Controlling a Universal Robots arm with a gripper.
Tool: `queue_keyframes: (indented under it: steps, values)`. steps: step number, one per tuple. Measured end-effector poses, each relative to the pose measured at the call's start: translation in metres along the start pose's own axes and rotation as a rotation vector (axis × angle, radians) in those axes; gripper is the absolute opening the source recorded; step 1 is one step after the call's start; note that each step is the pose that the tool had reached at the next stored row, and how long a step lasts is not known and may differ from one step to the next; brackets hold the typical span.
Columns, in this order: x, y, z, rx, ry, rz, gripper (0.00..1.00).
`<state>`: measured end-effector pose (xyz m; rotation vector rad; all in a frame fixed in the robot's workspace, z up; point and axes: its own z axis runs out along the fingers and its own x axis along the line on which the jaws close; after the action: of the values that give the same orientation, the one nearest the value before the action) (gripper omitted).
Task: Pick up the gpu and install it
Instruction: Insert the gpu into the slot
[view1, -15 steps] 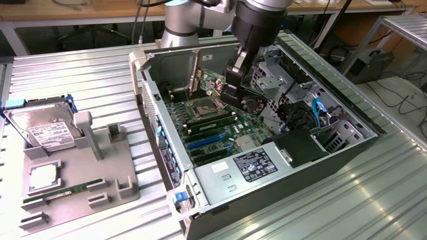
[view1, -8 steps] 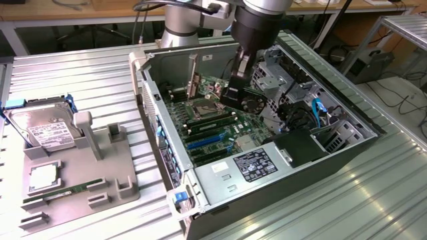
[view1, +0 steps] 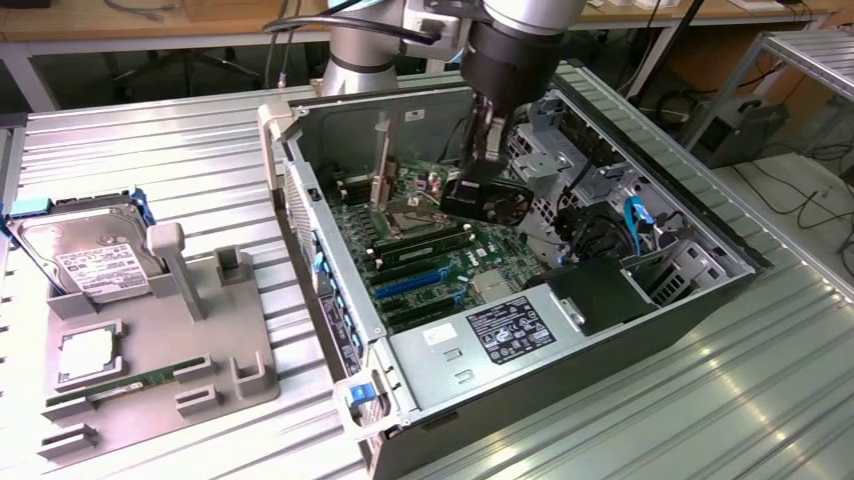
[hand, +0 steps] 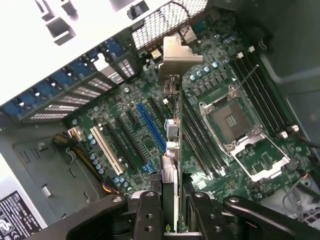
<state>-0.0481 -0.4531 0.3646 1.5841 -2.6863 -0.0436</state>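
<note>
Pickup done. Hand (hand: 172, 219) clamped partway shut on gpu (hand: 171, 170). Card is edge-down inside pc case (view1: 304, 190), over motherboard (hand: 210, 65) slots, beside blue slot (hand: 151, 131). Seating: can't tell. Install not finished, hand not released.

Ribbed metal tabletop (view1: 160, 170), glare patches; wooden bench (view1: 120, 25) behind; cables (view1: 811, 205) on pale floor (view1: 767, 180), exterior view's right.
</note>
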Motion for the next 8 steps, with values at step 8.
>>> queue_keyframes:
  steps: [8]
  values:
    - [0.0000, -0.0001, 0.0042, -0.0033, -0.0020, -0.171, 0.26]
